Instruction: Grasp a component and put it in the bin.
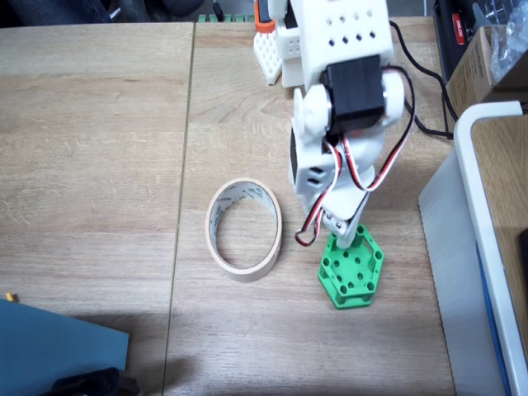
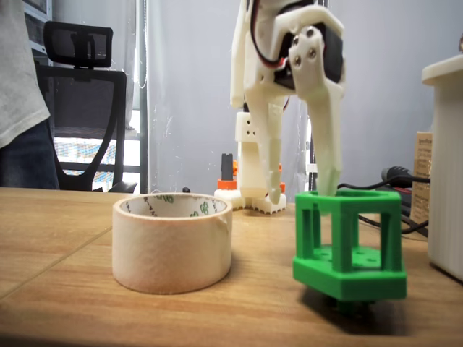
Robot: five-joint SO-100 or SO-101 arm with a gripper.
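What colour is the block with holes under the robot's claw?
Bright green component, clearest in the fixed view from above.

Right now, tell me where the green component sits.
In both fixed views the green component sits on the wooden table, just right of the tape ring and apart from it, with the tool over its rim.

The arm [image 1: 338, 99] is white printed plastic, its upper housing dotted with small round holes. A black motor block [image 1: 356, 92] sits in the middle of it. Red, white and black cables [image 1: 326, 186] loop down its side. An orange part [image 1: 264, 16] shows at the base. The gripper [image 2: 304, 194] has two long, tapered cream fingers [image 2: 327, 137], with screws [image 2: 309, 45] near the hinge.
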